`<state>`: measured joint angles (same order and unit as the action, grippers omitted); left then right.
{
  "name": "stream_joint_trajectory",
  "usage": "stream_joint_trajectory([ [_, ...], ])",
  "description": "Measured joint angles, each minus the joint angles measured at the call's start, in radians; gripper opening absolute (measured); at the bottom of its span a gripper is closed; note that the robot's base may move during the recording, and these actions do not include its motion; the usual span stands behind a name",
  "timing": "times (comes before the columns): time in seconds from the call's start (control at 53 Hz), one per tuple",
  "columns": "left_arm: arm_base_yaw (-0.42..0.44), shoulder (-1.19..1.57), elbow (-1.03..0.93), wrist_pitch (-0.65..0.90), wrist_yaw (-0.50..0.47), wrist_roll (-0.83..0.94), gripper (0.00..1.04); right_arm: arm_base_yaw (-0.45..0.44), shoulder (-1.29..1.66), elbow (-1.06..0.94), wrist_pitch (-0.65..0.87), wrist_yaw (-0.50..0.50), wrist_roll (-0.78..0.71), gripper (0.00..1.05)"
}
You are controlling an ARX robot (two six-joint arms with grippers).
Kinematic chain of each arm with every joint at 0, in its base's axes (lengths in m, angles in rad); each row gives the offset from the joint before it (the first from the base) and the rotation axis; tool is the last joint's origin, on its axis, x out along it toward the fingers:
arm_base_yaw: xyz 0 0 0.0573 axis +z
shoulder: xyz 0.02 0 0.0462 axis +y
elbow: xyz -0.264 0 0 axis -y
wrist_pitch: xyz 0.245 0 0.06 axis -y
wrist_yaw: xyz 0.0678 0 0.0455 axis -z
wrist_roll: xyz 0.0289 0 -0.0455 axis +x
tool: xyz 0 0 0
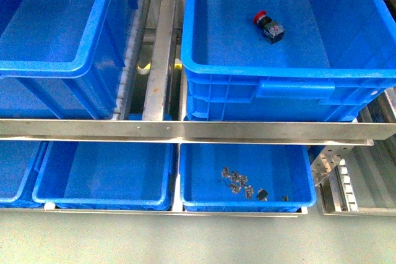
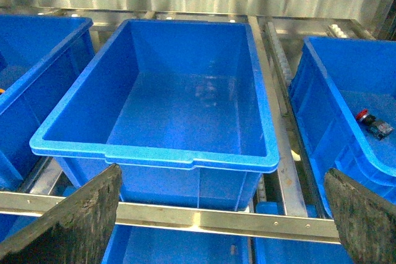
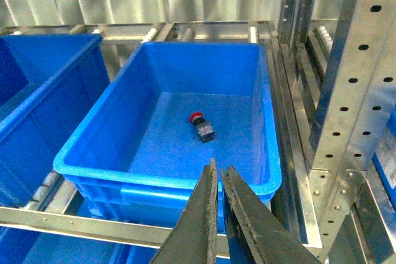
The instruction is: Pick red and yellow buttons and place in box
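Steel rack (image 1: 185,130) of two shelves. Upper shelf, right: large deep blue box (image 1: 223,97), ribbed front with raised panel. Upper shelf, left, across a roller rail: second blue crate (image 1: 55,67). Lower shelf, under the box: shallower blue tray (image 1: 247,205). Left gripper (image 2: 223,171): fingers spread wide apart, holding nothing, facing the second crate. Right gripper (image 3: 220,166): fingers pressed nearly together on nothing, before the box's near rim. Near the middle of the box floor: red button (image 1: 267,26), on its side, black body. In the tray: small metal parts (image 1: 235,180).

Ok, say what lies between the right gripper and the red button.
Right wrist view: only bare floor and near rim of the blue box separate right gripper and red button.
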<state>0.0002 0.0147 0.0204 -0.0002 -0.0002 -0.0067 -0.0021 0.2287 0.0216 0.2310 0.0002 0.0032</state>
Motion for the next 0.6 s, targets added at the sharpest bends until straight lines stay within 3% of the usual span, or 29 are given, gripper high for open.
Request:
stream_joint_trajectory([
  [0.207,0.0,0.0,0.0,0.0,0.0,0.0,0.97,0.0,-0.051,0.0,-0.052,0.0,0.0,0.04],
  [0.302,0.0,0.0,0.0,0.0,0.0,0.0,0.97,0.0,-0.184,0.0,-0.216,0.001,0.0,0.04],
  [0.566,0.0,0.0,0.0,0.0,0.0,0.0,0.97,0.0,-0.224,0.0,-0.229,0.001,0.0,0.04],
  [0.603,0.0,0.0,0.0,0.0,0.0,0.0,0.97,0.0,-0.224,0.0,-0.229,0.0,-0.001,0.09],
])
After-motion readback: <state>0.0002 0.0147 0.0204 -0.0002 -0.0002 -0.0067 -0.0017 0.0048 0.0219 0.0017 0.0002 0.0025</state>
